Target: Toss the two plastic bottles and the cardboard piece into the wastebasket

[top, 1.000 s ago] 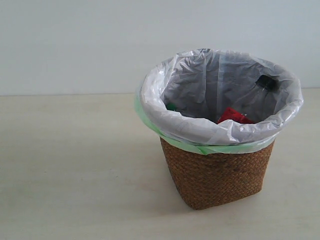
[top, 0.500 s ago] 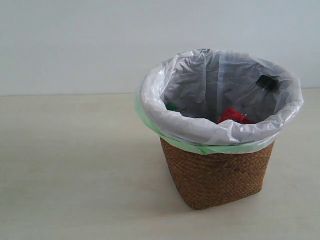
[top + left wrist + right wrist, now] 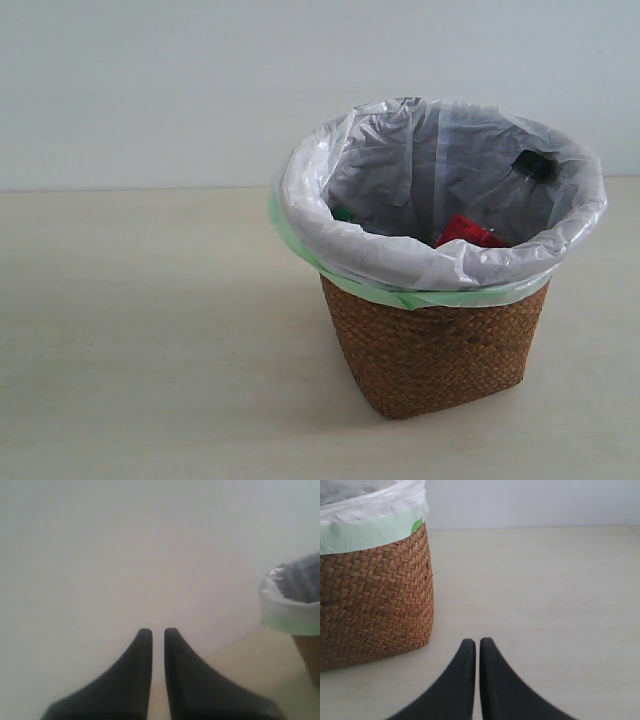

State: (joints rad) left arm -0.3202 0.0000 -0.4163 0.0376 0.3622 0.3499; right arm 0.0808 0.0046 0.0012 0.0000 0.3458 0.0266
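Note:
The wicker wastebasket (image 3: 435, 350) stands on the table right of centre, lined with a white bag with a green edge. Inside it lies the slimmer bottle, showing its black cap (image 3: 533, 165) and red label (image 3: 468, 232). A bit of green from the wider bottle (image 3: 343, 213) peeks over the bag's near rim. The cardboard piece is hidden. Neither arm shows in the exterior view. My left gripper (image 3: 154, 631) is shut on nothing, with the wastebasket (image 3: 292, 615) off to one side. My right gripper (image 3: 477, 642) is shut on nothing, beside the wastebasket (image 3: 372, 600).
The pale table top (image 3: 150, 340) runs to a plain light wall behind. Nothing else lies on the table around the basket.

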